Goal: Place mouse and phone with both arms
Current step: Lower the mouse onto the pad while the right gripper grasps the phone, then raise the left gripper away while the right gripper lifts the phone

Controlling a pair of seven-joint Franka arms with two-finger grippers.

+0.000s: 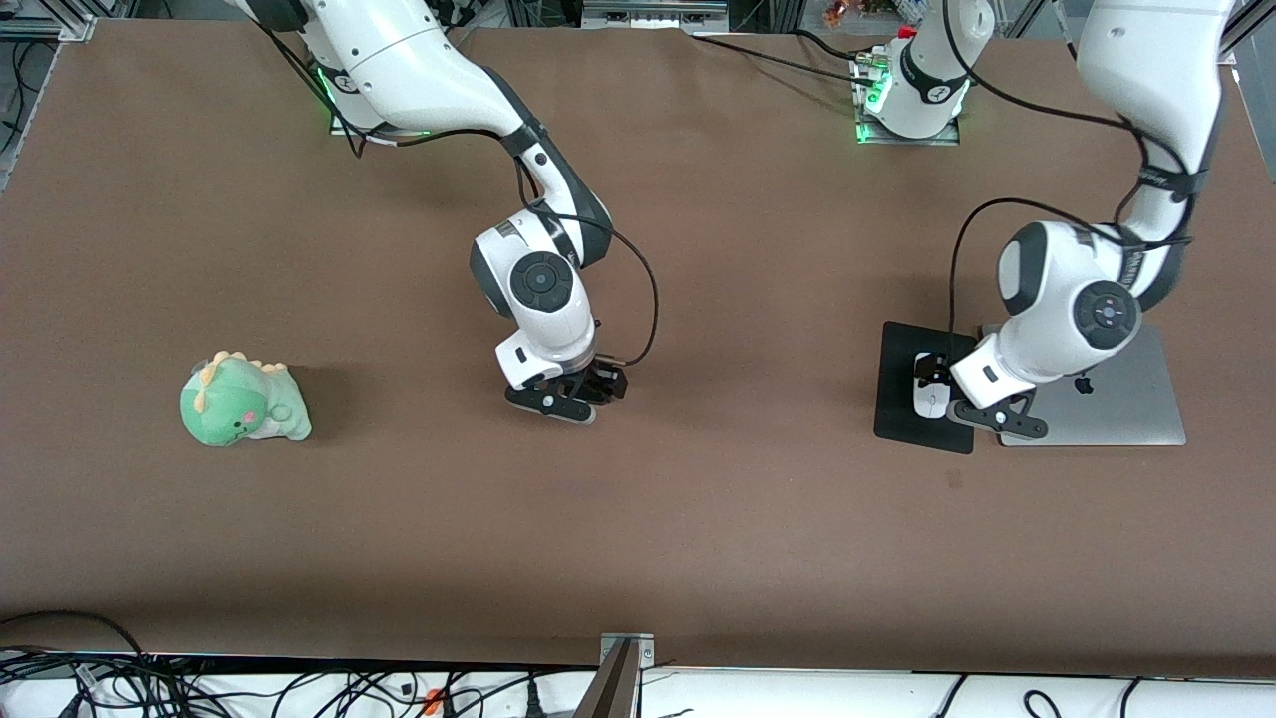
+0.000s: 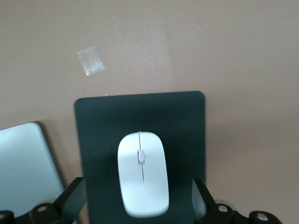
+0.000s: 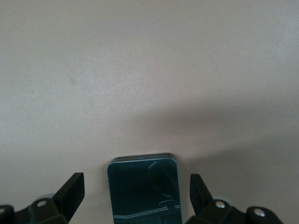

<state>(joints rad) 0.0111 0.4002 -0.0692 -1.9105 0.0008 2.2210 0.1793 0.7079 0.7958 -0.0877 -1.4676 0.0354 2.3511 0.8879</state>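
Note:
The white mouse [image 1: 930,401] lies on a black mat [image 1: 900,399] toward the left arm's end of the table. My left gripper [image 1: 937,382] is low over it and open. In the left wrist view the mouse [image 2: 141,173] lies between the fingers [image 2: 72,198], with a gap on each side. My right gripper [image 1: 573,394] is low over the middle of the table and hides the phone in the front view. In the right wrist view the black phone [image 3: 143,189] lies flat on the table between the open fingers [image 3: 71,189], untouched.
A closed silver laptop [image 1: 1107,394] lies beside the mat, toward the left arm's end. A green dinosaur plush [image 1: 242,401] sits toward the right arm's end. A small piece of clear tape [image 2: 91,60] is stuck on the table near the mat [image 2: 140,112].

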